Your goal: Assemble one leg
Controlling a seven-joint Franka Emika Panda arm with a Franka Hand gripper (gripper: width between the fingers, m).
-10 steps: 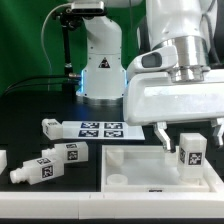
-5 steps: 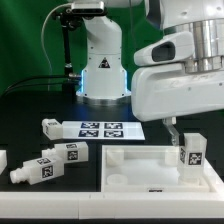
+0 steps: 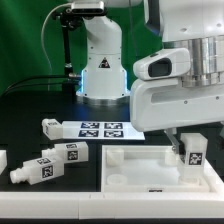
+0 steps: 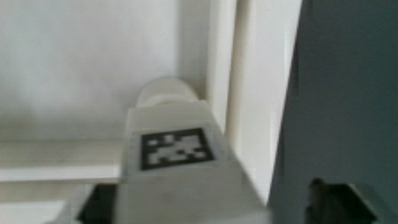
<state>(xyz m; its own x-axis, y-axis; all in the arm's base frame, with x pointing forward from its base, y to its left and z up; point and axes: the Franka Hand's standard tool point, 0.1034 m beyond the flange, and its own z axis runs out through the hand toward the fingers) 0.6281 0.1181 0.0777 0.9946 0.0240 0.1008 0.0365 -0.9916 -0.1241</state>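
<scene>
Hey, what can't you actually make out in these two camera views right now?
Exterior view: tips of the gripper, hidden by the arm and the upright leg; grip unclear.
Exterior view: where that leg's lower end meets the panel, too small.
Exterior view: the leftmost leg, cut off by the frame edge.
Wrist view: dark shapes at the edges, blurred, unidentifiable.

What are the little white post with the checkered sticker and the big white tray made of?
The post looks like hard plastic: plain white, smooth, dull, with crisp edges. Its black-and-white square seems a printed sticker, though that's uncertain. The tray looks like the same matte white plastic: raised rim, no wood grain, no metal shine.
</scene>
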